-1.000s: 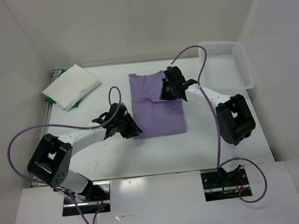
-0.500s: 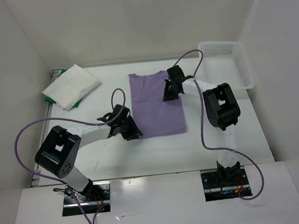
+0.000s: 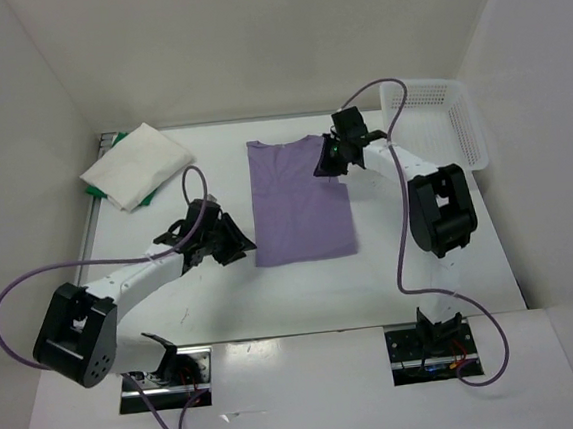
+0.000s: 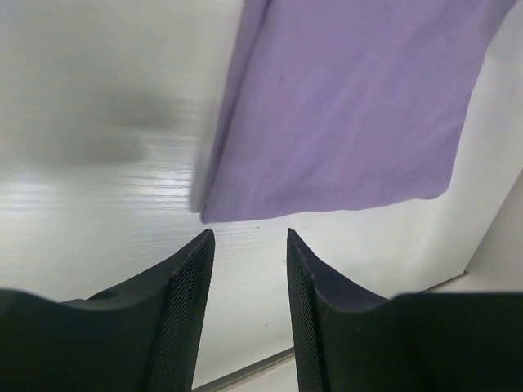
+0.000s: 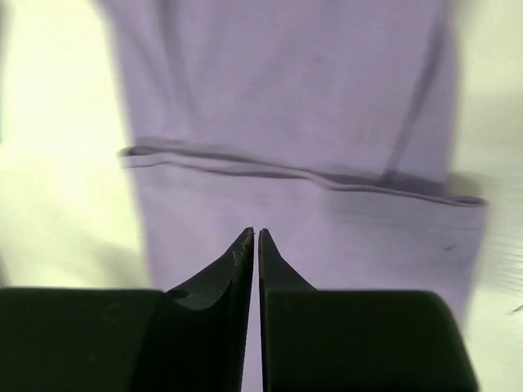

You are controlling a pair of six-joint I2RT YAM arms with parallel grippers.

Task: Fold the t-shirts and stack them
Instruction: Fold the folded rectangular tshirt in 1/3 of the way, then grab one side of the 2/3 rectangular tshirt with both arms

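The lavender t-shirt (image 3: 300,198) lies flat at the table's middle, folded into a long rectangle. In the right wrist view a folded hem crosses the lavender t-shirt (image 5: 286,98). My right gripper (image 3: 324,164) hovers at its far right edge; the right gripper (image 5: 256,233) is shut with no cloth between its tips. My left gripper (image 3: 239,242) sits just left of the shirt's near left corner; the left gripper (image 4: 249,237) is open and empty over bare table, the lavender t-shirt (image 4: 343,114) ahead of it. The folded white t-shirt (image 3: 137,165) rests on the green t-shirt (image 3: 93,191) at the back left.
A white lattice basket (image 3: 439,126) stands at the back right corner. White walls close in the table on three sides. Purple cables loop from both arms, one over the basket's near left corner (image 3: 388,115).
My left gripper has pulled back leftward off the shirt's near left corner and opened wider. My right gripper has shifted toward the back right, and the shirt's right side now lies flat.
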